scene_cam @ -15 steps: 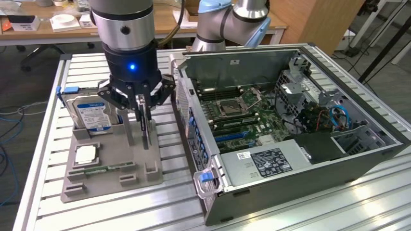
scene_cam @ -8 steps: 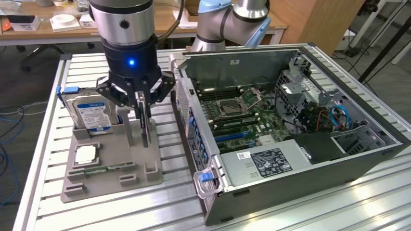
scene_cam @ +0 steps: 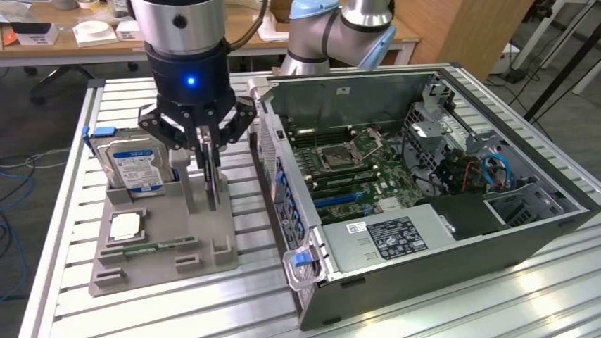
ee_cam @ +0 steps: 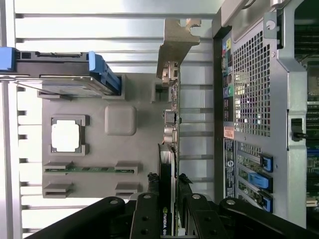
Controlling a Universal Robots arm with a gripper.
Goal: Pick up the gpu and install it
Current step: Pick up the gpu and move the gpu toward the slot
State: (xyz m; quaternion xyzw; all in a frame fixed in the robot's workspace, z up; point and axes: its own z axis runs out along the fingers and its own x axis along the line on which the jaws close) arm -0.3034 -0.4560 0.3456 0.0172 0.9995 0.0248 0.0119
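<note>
The gpu (scene_cam: 212,189), upright above the grey holder (scene_cam: 211,227), is clamped between the narrowed pincer (scene_cam: 208,159).

A robotics lab is indicated by the robot arm (scene_cam: 329,32), the slotted aluminium tabletop (scene_cam: 497,310), an opened computer case (scene_cam: 423,271) and a cluttered wooden desk (scene_cam: 84,49) behind.

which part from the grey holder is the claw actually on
The gpu, the thin dark card held upright, gripped by the claw. The labelled hard drive, chip and green memory stick sit apart from it.
</note>
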